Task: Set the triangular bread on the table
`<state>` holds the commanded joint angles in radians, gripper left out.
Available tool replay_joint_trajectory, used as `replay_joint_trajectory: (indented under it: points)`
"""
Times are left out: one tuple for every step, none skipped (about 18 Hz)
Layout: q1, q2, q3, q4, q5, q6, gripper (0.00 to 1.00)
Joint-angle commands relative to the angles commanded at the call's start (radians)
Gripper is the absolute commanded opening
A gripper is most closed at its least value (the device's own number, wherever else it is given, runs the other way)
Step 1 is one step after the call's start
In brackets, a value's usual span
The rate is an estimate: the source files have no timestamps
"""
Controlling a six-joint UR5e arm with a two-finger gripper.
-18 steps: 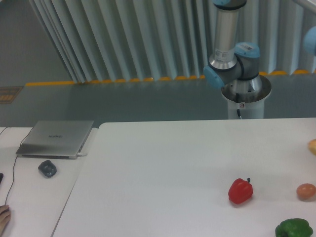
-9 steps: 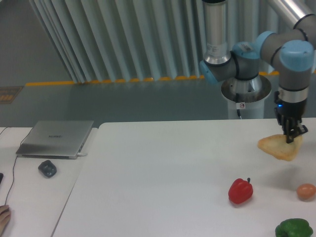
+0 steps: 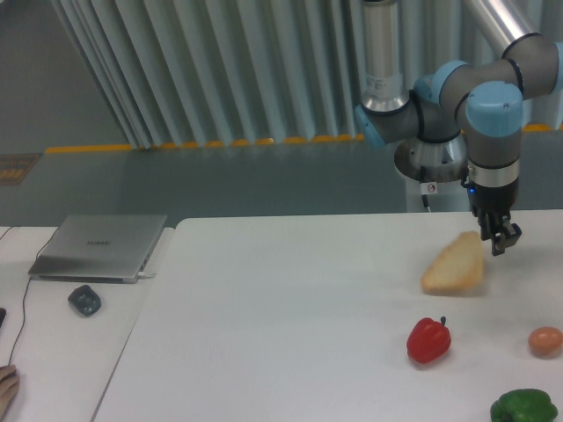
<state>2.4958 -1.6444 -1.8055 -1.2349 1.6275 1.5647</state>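
Pale golden-tan and smooth-crusted, the triangular bread (image 3: 455,263) is at the right side of the scene, its upper right corner just beside the jaws of the gripper (image 3: 494,238), which are opening and no longer hold that corner. The wedge extends down to the left from the open jaws; whether its lower edge touches the surface (image 3: 281,316) or hovers just above it cannot be told from this view. The arm (image 3: 489,123) reaches down to it from the far right, grey tube and light blue joints, with its round base (image 3: 437,163) standing beyond the far edge of the surface.

Nearer the camera and slightly left of the bread's lower end sits a red bell pepper (image 3: 428,340), apart from it. Further right, near the frame's edge, lies a small orange-tan ball (image 3: 545,340), and in the near right corner a green pepper (image 3: 524,407) is partly cut off. On the adjoining desk (image 3: 53,352) at the left rest a closed silver laptop (image 3: 101,246) and, just nearer, a small dark object (image 3: 84,300).
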Motion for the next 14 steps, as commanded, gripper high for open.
replay_joint_trajectory:
  points:
    - [0.003, 0.0, 0.006, -0.002, -0.003, 0.006, 1.0]
    - [0.008, -0.002, 0.018, -0.002, -0.011, 0.005, 1.0]
    - [0.009, -0.005, 0.028, -0.006, -0.011, -0.002, 1.0]
    - [0.011, -0.014, 0.037, -0.006, -0.012, -0.008, 1.0]
    - [0.012, -0.024, 0.054, -0.009, -0.012, -0.012, 1.0]
    - [0.014, -0.037, 0.075, -0.012, -0.011, -0.026, 1.0]
    - [0.02, -0.049, 0.092, -0.014, -0.002, -0.02, 1.0]
    - [0.026, -0.055, 0.109, -0.012, -0.002, -0.018, 1.0]
    - [0.038, -0.063, 0.13, -0.015, -0.003, -0.012, 1.0]
    - [0.047, -0.083, 0.162, -0.023, -0.005, 0.012, 1.0]
    - [0.055, -0.095, 0.187, -0.041, -0.003, 0.058, 1.0]
    - [0.07, -0.101, 0.208, -0.058, -0.006, 0.121, 1.0]
    - [0.09, -0.113, 0.239, -0.073, -0.012, 0.209, 1.0]
    - [0.103, -0.139, 0.268, -0.087, -0.014, 0.277, 1.0]
